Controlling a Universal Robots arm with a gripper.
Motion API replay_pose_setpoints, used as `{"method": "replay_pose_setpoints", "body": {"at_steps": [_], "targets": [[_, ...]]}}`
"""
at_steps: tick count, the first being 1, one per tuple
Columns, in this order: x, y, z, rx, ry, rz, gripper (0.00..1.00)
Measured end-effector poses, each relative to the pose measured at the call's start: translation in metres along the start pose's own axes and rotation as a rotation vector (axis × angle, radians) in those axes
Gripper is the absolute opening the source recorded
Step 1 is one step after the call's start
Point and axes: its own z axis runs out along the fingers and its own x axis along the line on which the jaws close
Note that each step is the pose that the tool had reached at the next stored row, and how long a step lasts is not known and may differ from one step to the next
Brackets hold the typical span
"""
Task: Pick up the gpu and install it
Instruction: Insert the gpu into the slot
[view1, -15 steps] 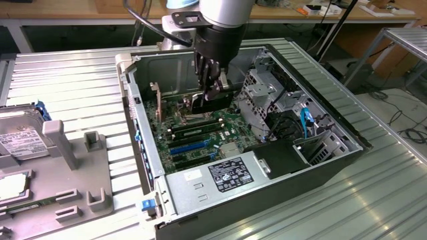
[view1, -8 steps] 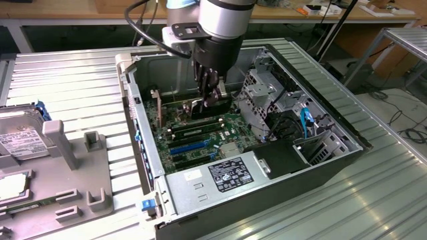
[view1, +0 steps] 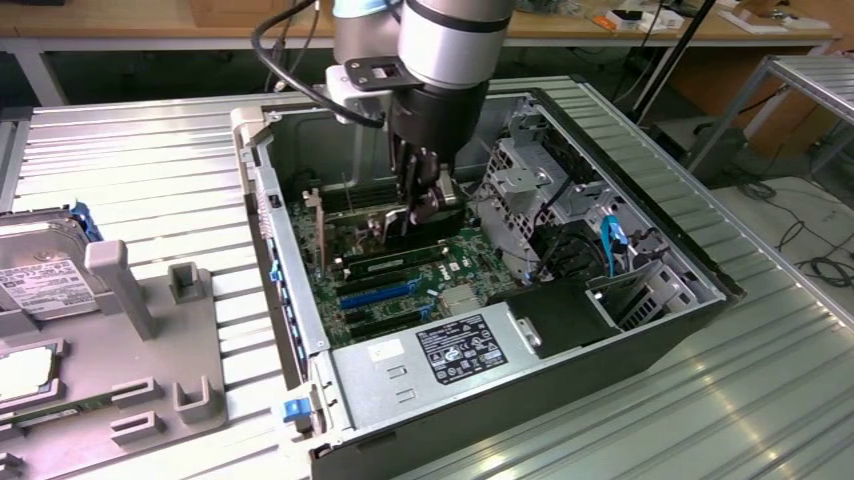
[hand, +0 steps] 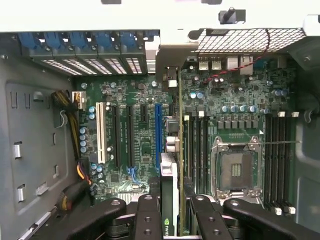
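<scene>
The black fingers (hand: 148, 216) are closed narrowly on the gpu (hand: 169, 172), a thin, flat dark expansion card with a silver metal bracket at one end. They clamp its two faces near the end opposite the bracket. The card stands on edge between the finger pairs, so the task's thing lies directly in the grasp, not to either side. Its long axis runs straight out from the fingers, parallel to the long blue expansion slot (hand: 159, 131) just beside it on the green motherboard (hand: 137, 150). The bracket end reaches the rear slot openings. In the exterior view the fingers (view1: 430, 205) sit low inside the open black-and-silver computer case (view1: 667, 300), and the card extends from them toward nine o'clock. The grey power supply with the black label (view1: 427, 350) is at six o'clock and the silver drive cage (view1: 534, 185) at three o'clock. Whether the card's lower edge has entered a slot cannot be told. The case lies on a ribbed metal bench (view1: 160, 170).
</scene>
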Motion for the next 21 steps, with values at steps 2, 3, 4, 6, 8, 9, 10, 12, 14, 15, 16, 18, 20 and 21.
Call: {"method": "replay_pose_setpoints", "body": {"at_steps": [2, 3, 4, 6, 8, 9, 10, 12, 14, 15, 16, 18, 20, 21], "targets": [[0.001, 0.0002, 0.0034, 0.0000, 0.0041, 0.000, 0.27], [0.001, 0.0005, 0.0050, 0.0000, 0.0043, 0.000, 0.27], [0.001, 0.0010, 0.0074, 0.0000, 0.0044, 0.000, 0.27], [0.001, 0.0033, 0.0127, 0.0000, 0.0044, 0.000, 0.27], [0.001, 0.0048, 0.0162, 0.0000, 0.0046, 0.000, 0.27], [0.001, 0.0053, 0.0180, 0.0000, 0.0048, 0.000, 0.27], [0.002, 0.0057, 0.0198, 0.0000, 0.0051, 0.000, 0.27], [0.003, 0.0062, 0.0231, 0.0001, 0.0061, 0.000, 0.27], [0.003, 0.0064, 0.0253, 0.0000, 0.0132, 0.000, 0.27], [0.003, 0.0064, 0.0253, -0.0001, 0.0140, 0.000, 0.27], [0.003, 0.0064, 0.0253, -0.0001, 0.0140, 0.000, 0.27], [0.004, 0.0065, 0.0254, 0.0000, 0.0138, 0.000, 0.27], [0.006, 0.0068, 0.0257, -0.0001, 0.0138, 0.000, 0.27], [0.006, 0.0069, 0.0263, 0.0000, 0.0136, 0.000, 0.27]]}}
